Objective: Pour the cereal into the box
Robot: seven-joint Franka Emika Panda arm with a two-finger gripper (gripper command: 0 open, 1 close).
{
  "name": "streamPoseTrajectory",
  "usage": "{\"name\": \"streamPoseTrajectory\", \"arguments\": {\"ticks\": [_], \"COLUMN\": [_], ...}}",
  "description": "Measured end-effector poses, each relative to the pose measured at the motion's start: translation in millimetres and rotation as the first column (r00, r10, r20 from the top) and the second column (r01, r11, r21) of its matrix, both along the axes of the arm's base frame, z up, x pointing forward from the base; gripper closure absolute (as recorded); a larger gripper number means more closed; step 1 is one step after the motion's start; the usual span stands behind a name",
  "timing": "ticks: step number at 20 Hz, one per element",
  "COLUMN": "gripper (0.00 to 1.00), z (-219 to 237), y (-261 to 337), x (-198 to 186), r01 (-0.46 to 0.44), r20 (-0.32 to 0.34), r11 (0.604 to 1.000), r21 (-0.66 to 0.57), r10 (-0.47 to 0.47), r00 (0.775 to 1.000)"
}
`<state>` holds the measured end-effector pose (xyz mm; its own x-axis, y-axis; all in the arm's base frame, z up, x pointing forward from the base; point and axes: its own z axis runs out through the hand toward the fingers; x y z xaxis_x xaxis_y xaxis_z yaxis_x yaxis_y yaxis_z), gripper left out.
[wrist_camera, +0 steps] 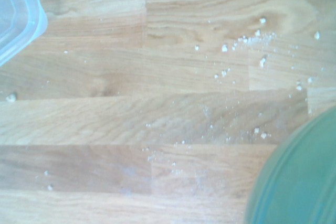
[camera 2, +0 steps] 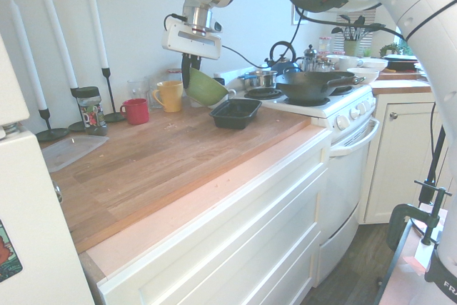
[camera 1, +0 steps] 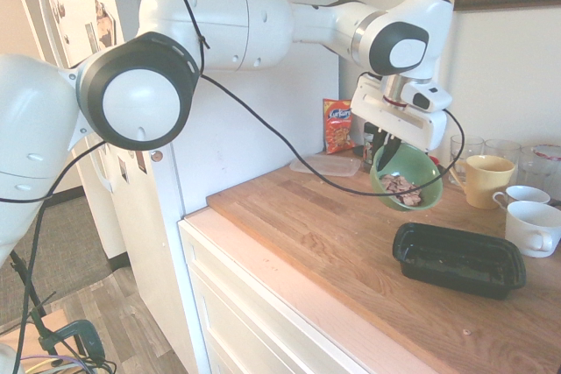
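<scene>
Yellow mug [camera 1: 487, 179], white cups [camera 1: 533, 227], orange snack bag [camera 1: 337, 125] (upright), candles [camera 2: 57, 37]

In the wrist view the green bowl [wrist_camera: 302, 177] is a blurred arc cut off at the corner, and the clear lid [wrist_camera: 16, 14] is cropped too. From the second exterior view the cereal stays hidden inside the tilted bowl. The orange snack bag [camera 1: 337, 125] carries print too small to read.

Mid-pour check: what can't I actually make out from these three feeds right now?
- Gripper fingertips: visible at the green bowl rim in both exterior views; out of frame in the wrist view.
- Cereal: visible only in the first exterior view; the second shows only the bowl's outside.
- Box interior: too dark to tell whether any flakes landed.
- Clear lid: cut off by the wrist view's edge.
</scene>
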<state>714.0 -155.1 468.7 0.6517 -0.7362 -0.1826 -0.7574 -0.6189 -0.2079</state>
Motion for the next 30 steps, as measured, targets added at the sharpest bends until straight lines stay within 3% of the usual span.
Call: {"name": "streamPoseTrajectory", "arguments": {"ticks": [12, 30], "gripper": [1.0, 1.0], "z": [-30.5, -39.1], "y": [-73.6, -126.2], "x": [-10.1, -20.7], "r01": [0.113, 0.079], "r20": [-0.03, 0.058], "r11": [0.961, 0.831], "r21": [0.251, 0.551], "r10": [-0.109, -0.132], "r00": [0.994, 0.99]}}
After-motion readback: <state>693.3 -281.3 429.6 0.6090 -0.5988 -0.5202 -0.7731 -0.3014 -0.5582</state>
